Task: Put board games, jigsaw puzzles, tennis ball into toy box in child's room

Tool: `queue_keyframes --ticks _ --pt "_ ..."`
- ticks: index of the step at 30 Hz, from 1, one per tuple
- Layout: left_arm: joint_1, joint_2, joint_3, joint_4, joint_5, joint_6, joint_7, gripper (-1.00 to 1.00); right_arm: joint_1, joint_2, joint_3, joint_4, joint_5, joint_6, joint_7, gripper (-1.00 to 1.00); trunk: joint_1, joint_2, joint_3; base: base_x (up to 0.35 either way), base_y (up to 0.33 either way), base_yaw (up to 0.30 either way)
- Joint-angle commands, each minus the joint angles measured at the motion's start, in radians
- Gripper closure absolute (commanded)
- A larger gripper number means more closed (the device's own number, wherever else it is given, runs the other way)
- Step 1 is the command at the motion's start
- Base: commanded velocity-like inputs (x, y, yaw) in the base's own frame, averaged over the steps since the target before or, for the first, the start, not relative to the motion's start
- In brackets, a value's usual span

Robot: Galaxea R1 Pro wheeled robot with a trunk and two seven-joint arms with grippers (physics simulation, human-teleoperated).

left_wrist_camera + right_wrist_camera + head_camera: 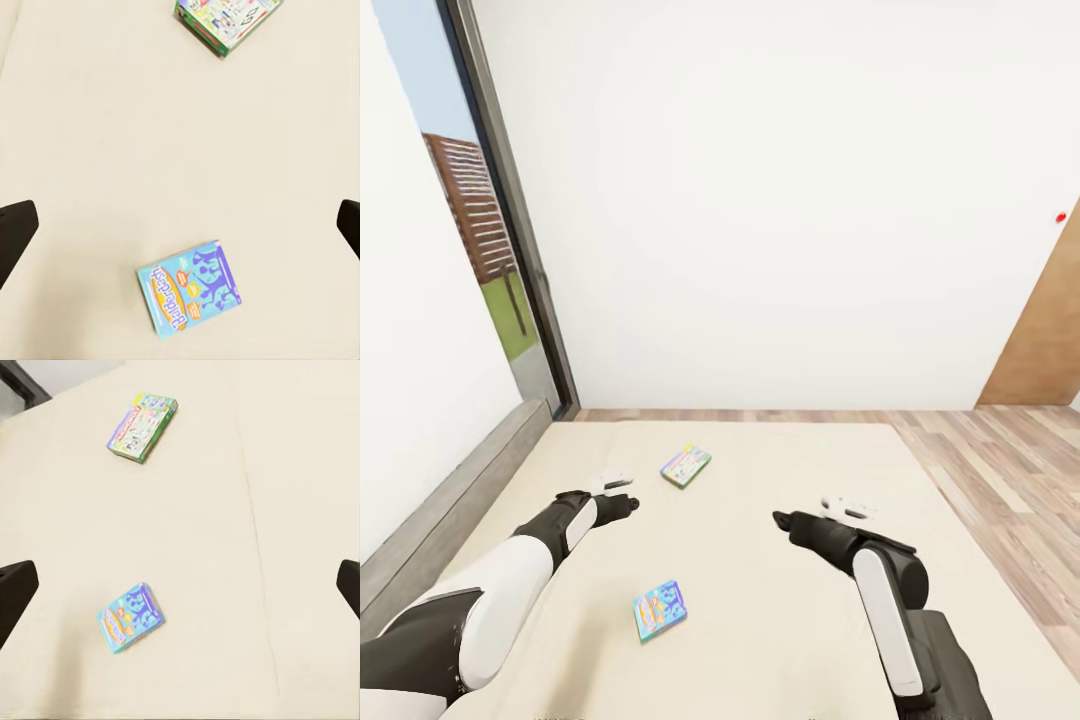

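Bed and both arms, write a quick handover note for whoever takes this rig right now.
Left gripper: open, empty, held over the bed.
Right gripper: open, empty, also above the mattress.
Blue board game: flat on the bed, nearer the robot, between the two arms.
Pale colourful board game: flat on the bed, farther off, ahead of the left gripper.
Done: nothing picked up here; both games lie untouched.
Left: grasp each game and carry it to the toy box; the blue one looks like the easier first pick.

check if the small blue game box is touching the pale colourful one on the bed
Apart. The head view shows bare beige mattress between the small blue game box and the pale colourful game box.
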Motion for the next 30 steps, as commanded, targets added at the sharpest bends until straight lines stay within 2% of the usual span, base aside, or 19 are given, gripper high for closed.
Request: queue_keyframes --ticks 1,3,4,5,6,8,9,10,11,13,14,19,24,27,30 --pt "-0.001 0.000 0.005 -0.002 0.001 0.006 -0.003 -1.00 -0.003 0.000 -0.001 -0.001 -0.010 0.011 0.022 -1.00 0.001 -0.002 -0.004 0.000 0.000 0.000" --pt "-0.001 0.001 0.005 -0.002 0.001 0.005 -0.003 -1.00 -0.006 -0.002 -0.009 -0.002 -0.011 0.024 0.092 -1.00 0.001 -0.002 -0.007 0.000 0.000 0.000" --pt "-0.001 0.001 0.005 -0.002 0.001 0.004 -0.003 -1.00 -0.007 -0.008 -0.025 -0.002 -0.011 0.037 0.176 -1.00 0.001 -0.002 -0.009 0.000 0.000 0.000" --pt "-0.001 0.001 0.005 -0.002 0.001 0.003 -0.003 -1.00 -0.008 -0.014 -0.038 -0.002 -0.011 0.043 0.222 -1.00 0.001 -0.002 -0.011 0.000 0.000 0.000" --pt "-0.001 0.001 0.005 -0.002 0.001 0.003 -0.004 -1.00 -0.008 -0.033 -0.067 -0.002 -0.011 0.056 0.320 -1.00 0.001 -0.002 -0.012 0.000 0.000 0.000" --pt "-0.001 0.001 0.005 -0.002 0.001 0.003 -0.004 -1.00 -0.007 -0.056 -0.100 -0.002 -0.012 0.067 0.425 -1.00 0.001 -0.002 -0.016 0.000 0.000 0.000" --pt "-0.001 0.001 0.005 -0.003 0.001 0.002 -0.003 -1.00 -0.004 -0.079 -0.133 -0.001 -0.012 0.075 0.535 -1.00 0.001 -0.002 -0.017 0.000 0.000 0.000" --pt "-0.001 0.001 0.005 -0.003 0.001 0.002 -0.003 -1.00 -0.003 -0.090 -0.149 -0.001 -0.011 0.078 0.589 -1.00 0.001 -0.002 -0.019 0.000 0.000 0.000" --pt "-0.001 0.001 0.005 -0.004 0.001 0.003 -0.003 -1.00 0.000 -0.110 -0.177 -0.001 -0.011 0.081 0.690 -1.00 0.001 -0.002 -0.020 0.000 0.000 0.000" --pt "-0.001 -0.001 0.005 -0.008 0.001 0.004 -0.002 -1.00 0.002 -0.125 -0.204 -0.001 -0.010 0.082 0.782 -1.00 0.001 -0.002 -0.024 0.000 0.000 0.000" --pt "-0.001 -0.005 0.005 -0.016 0.001 0.006 -0.002 -1.00 0.004 -0.136 -0.229 0.001 -0.008 0.082 0.856 -1.00 0.001 -0.002 -0.025 0.000 0.000 0.000" --pt "-0.001 -0.013 0.005 -0.046 0.001 0.009 -0.001 -1.00 0.006 -0.151 -0.295 0.004 -0.008 0.084 0.969 -1.00 0.001 -0.002 -0.034 0.000 0.000 0.000" --pt "-0.001 -0.022 0.005 -0.067 0.002 0.015 0.002 -1.00 0.007 -0.152 -0.318 0.007 -0.009 0.081 1.002 -1.00 0.001 -0.002 -0.042 0.000 0.000 0.000" --pt "-0.001 -0.055 0.004 -0.093 0.001 0.041 0.004 -1.00 0.007 -0.151 -0.322 0.009 -0.006 0.077 1.010 -1.00 0.001 -0.002 -0.047 0.000 0.000 0.000" --pt "-0.001 -0.068 0.002 -0.101 0.000 0.053 0.006 -1.00 0.007 -0.153 -0.328 0.009 -0.008 0.076 1.017 -1.00 0.001 -0.002 -0.052 0.000 0.000 0.000"
